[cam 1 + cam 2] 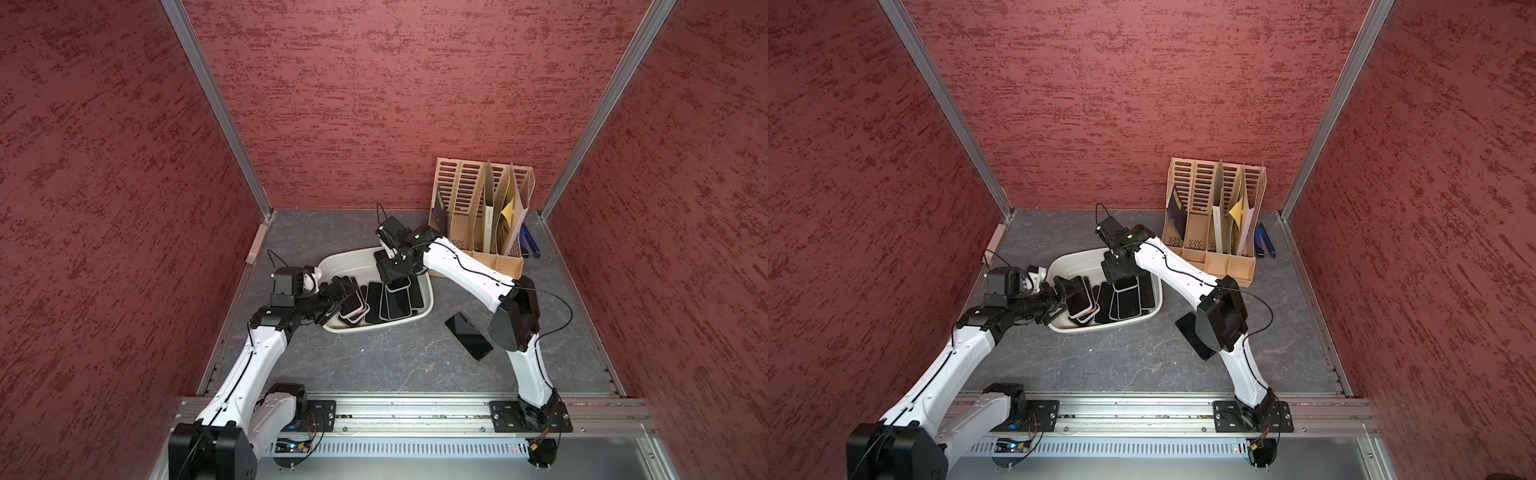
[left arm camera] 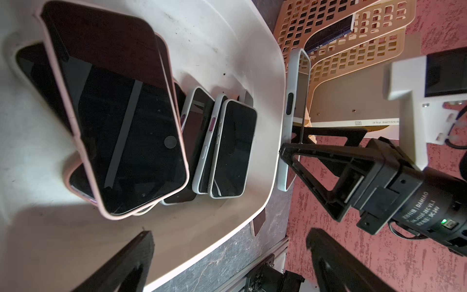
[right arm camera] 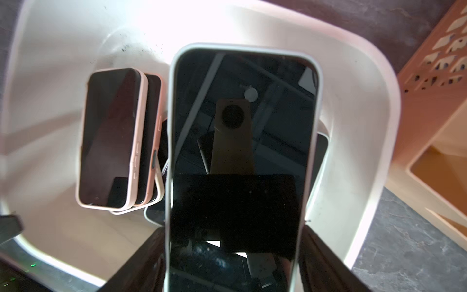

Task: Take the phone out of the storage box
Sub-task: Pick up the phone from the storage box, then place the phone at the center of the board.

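The white storage box sits mid-table and holds several dark-screened phones. Pink-cased phones are stacked at its left and white-cased ones lie at its right. My right gripper is shut on the long edges of a white-cased phone. That phone shows edge-on, lifted above the box's far-right rim. In a top view the right gripper hangs over the box's right half. My left gripper stands open at the box's left side, holding nothing, with the rim under its jaws.
A black phone lies on the grey table right of the box, beside my right arm. The beige slotted file organizer with papers stands at the back right, a blue tool next to it. Red walls close three sides.
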